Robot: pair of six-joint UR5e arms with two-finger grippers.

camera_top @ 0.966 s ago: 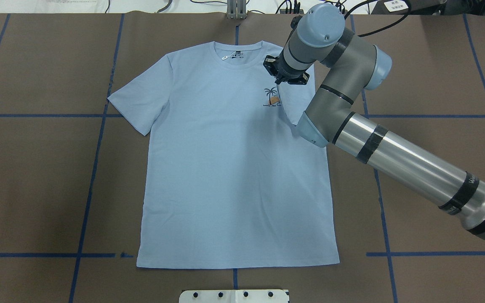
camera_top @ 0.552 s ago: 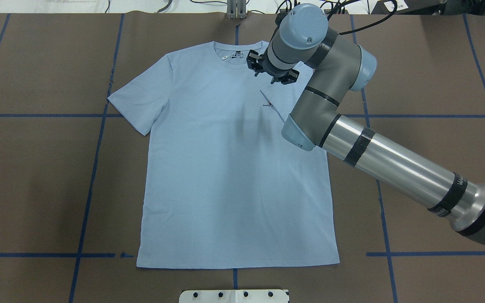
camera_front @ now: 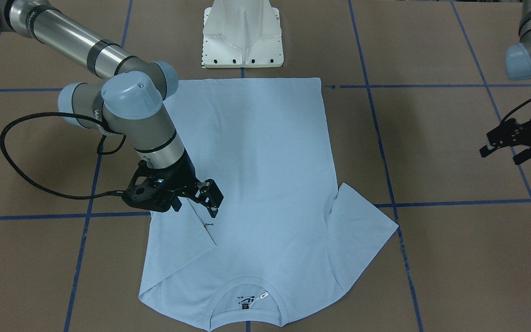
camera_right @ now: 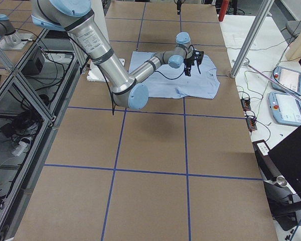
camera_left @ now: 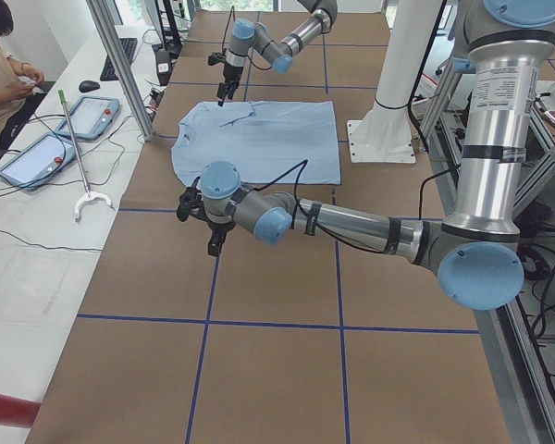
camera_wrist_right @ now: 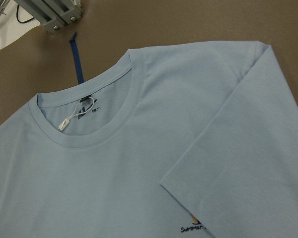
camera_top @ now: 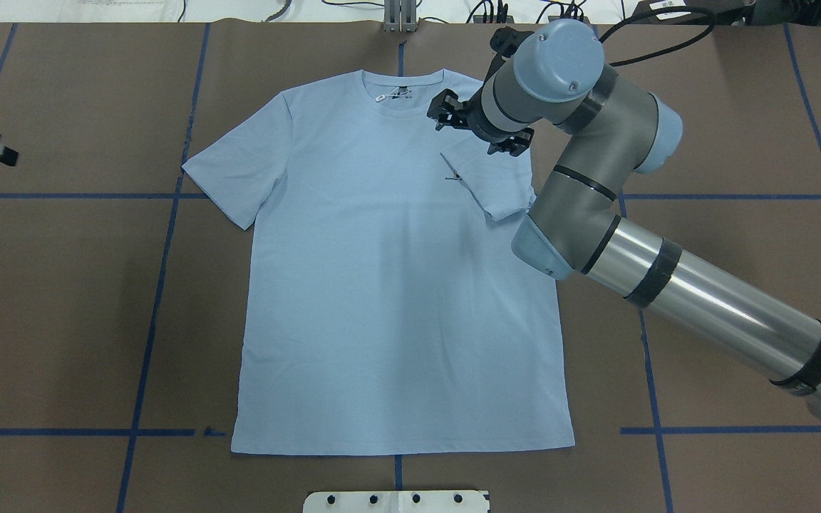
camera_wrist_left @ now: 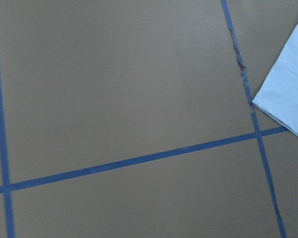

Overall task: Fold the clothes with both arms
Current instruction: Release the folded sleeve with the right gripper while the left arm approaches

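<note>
The light blue T-shirt (camera_top: 396, 299) lies flat, front up, on the brown table, its collar (camera_top: 403, 92) at the far edge. The sleeve (camera_top: 492, 178) on my right side is folded inward over the chest, and only a sliver of the print (camera_wrist_right: 193, 228) shows at its hem. My right gripper (camera_top: 478, 134) hovers well above that sleeve, open and holding nothing. The other sleeve (camera_top: 239, 171) lies spread out. My left gripper (camera_front: 501, 156) is open over bare table, well away from that spread sleeve.
The white pedestal base (camera_front: 242, 37) stands at the near edge by the hem. A metal bracket (camera_top: 400, 18) sits beyond the collar. A black cable (camera_front: 16, 170) loops off the right arm. Blue tape lines cross the table. A person (camera_left: 5, 65) sits at a side desk.
The right gripper carried the sleeve inward over the chest print, let it go and rose. The left gripper has entered the overhead view at its left edge.
</note>
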